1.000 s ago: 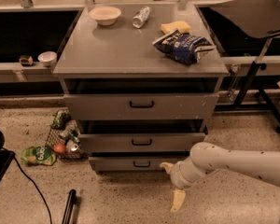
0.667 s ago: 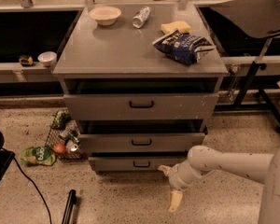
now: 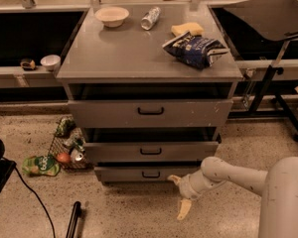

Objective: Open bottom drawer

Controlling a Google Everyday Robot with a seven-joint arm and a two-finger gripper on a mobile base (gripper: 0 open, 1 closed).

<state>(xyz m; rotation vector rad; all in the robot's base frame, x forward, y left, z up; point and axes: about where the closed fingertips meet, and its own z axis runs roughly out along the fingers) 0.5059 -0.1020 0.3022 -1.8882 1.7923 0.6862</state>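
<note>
The bottom drawer (image 3: 124,174) is the slim grey front at the foot of the cabinet, with a small black loop handle (image 3: 150,174). It stands out slightly from the cabinet. My gripper (image 3: 179,195) is low over the floor, just right of the handle and in front of the drawer's right part. It is open: one pale finger (image 3: 174,179) is near the drawer front, the other (image 3: 183,209) points down at the floor. It holds nothing.
The mid-height drawer (image 3: 150,151) and the tall top drawer (image 3: 150,112) are above. On the cabinet top are a bowl (image 3: 112,16), a can (image 3: 150,18), a sponge (image 3: 186,29) and a chip bag (image 3: 196,48). Litter and a wire basket (image 3: 64,150) lie on the floor at the left.
My gripper has shifted a little to the left, toward the bottom drawer's handle. The drawers have not moved.
</note>
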